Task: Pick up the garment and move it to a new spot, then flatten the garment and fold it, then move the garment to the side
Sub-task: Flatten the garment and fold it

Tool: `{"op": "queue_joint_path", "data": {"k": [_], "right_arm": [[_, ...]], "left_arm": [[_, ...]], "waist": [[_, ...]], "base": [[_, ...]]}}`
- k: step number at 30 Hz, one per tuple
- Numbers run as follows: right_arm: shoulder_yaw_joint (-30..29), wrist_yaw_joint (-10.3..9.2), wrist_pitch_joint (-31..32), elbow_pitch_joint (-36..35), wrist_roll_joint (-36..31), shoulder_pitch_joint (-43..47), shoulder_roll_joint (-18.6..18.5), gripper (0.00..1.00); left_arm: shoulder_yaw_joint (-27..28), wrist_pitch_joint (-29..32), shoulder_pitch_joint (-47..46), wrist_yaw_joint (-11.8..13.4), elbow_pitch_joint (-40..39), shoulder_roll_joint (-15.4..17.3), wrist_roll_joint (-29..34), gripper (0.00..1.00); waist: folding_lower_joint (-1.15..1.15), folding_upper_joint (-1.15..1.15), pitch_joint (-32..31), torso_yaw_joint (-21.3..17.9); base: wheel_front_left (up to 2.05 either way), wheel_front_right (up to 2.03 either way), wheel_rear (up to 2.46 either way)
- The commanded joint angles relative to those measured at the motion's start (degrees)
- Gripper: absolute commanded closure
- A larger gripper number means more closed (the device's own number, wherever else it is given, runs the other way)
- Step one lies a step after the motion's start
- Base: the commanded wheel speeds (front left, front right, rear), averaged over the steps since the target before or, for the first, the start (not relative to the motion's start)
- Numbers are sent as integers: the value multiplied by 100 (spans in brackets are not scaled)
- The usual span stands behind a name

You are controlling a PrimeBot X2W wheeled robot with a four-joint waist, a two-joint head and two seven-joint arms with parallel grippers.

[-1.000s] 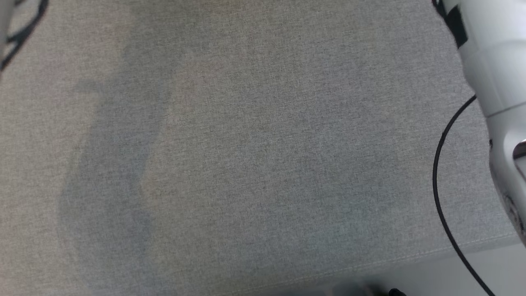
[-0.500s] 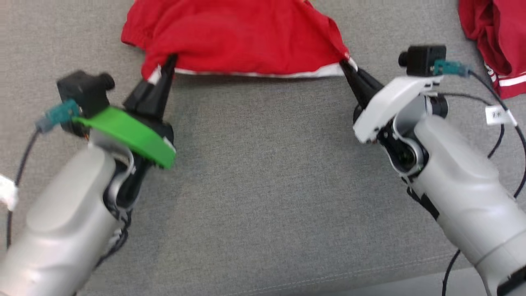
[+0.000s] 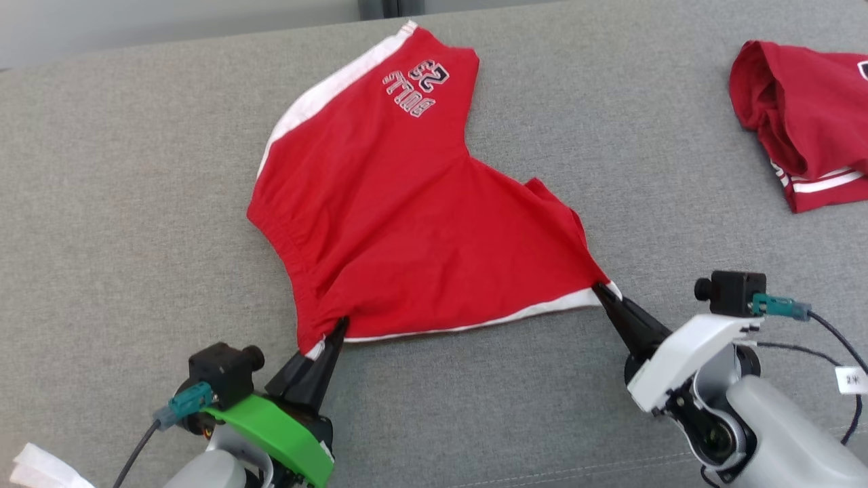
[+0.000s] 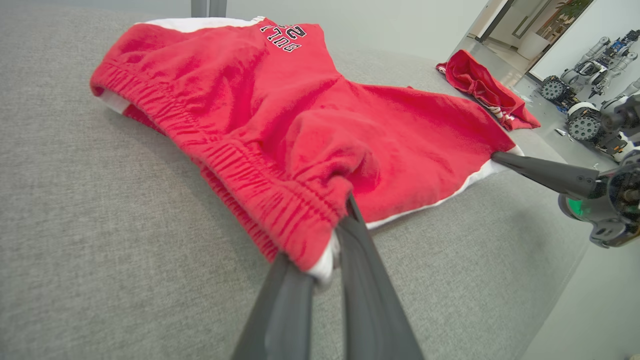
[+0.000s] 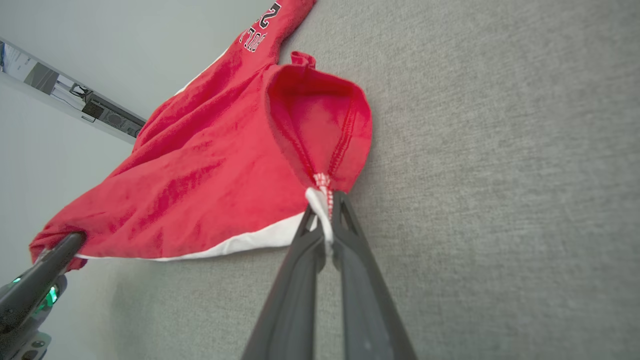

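While both sets of jaws are staying pressed together on cloth, we are holding the red shorts [image 3: 407, 217] by two corners. The left gripper [image 3: 336, 333] is pinching the waistband corner. The right gripper [image 3: 605, 294] is pinching the white-trimmed hem corner of the near leg. The white side stripe [image 3: 475, 324] is running fairly straight between the two tips, so that edge is looking lightly tensioned.

Change vs half a second back: the head view was catching just the near strip of the shorts, and now it is showing the whole garment lying on the grey fabric desk [image 3: 135, 203]. The desk is shifting only a little in the frame, so we are reading that as cloth travel, not just the head tilting. The grip corners are looking the same.

Our read: relocation is looking done or close, and we are sitting in the flatten step. It's not flat yet. The far leg with the lettering [image 3: 415, 85] is angling away, and the near leg is gaping open at the right gripper.

Around us, a second red garment [image 3: 800, 129] is lying well apart at far right. A white scrap [image 3: 37, 468] is sitting near the left arm, and other robots [image 4: 582, 107] are standing on the floor beyond. The main constraint is the desk's near edge, close behind both arms, so we are running short of pull-back room.
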Motion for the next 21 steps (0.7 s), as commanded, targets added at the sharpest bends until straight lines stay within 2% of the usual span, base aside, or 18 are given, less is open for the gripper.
{"op": "queue_joint_path", "data": {"k": [1,7,13,21], "right_arm": [[-90,-2,77,-168,-34,293,-26,100],[-802,-2,344,-945,-204,1318,117,100],[-1522,-2,748,-1507,-578,2086,506,100],[-2354,-2,1100,-1912,-1109,2051,988,100]], "left_arm": [[37,-15,163,42,-45,45,66,100],[29,-15,599,111,-267,120,66,100],[-97,15,780,131,-408,64,28,100],[16,-6,555,59,-512,-99,76,100]], "waist": [[1,0,-249,80],[1,0,-408,98],[1,0,-502,134],[1,0,-521,249]], "base": [[0,0,0],[0,0,0],[0,0,0],[0,0,0]]}}
